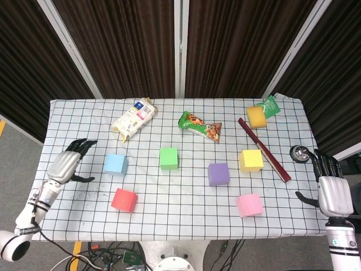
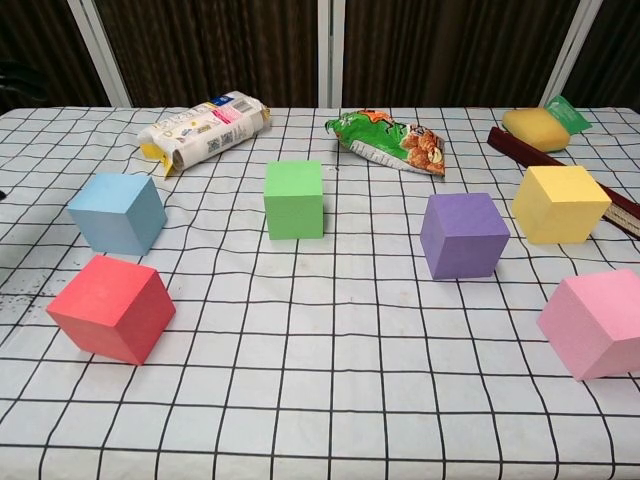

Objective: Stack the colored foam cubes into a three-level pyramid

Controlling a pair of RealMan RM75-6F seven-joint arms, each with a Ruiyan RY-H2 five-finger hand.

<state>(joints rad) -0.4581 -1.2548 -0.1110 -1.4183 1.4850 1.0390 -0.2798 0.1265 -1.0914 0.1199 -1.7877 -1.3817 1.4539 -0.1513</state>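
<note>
Six foam cubes sit scattered and unstacked across the checkered bench (image 1: 84, 118), every one flat on the cloth and apart from the others. On the left side, the blue cube (image 1: 115, 164) sits just behind the red cube (image 1: 124, 200); the green cube (image 1: 168, 158) holds the middle, with the purple cube (image 1: 218, 174) to its right and a touch nearer the robot. Further right comes the yellow cube (image 1: 251, 160), and the pink cube (image 1: 249, 205) sits near the front edge, turned at an angle. The left hand (image 1: 66, 164) hovers over the bench's left portion, just beside the blue cube, fingers spread and holding nothing. The right hand (image 1: 329, 190) hangs off the right edge of the bench, fingers extended forward, empty as well. Along the back, a white snack packet (image 1: 133, 119) lies at the left, a green crisp bag (image 1: 199, 126) near the centre, and a yellow sponge (image 1: 256, 117) with a small green sachet (image 1: 269, 106) touching it at the far right. A dark red stick (image 1: 264, 149) runs diagonally just beside the yellow cube, and a small metal object (image 1: 299, 153) rests at the right edge.
</note>
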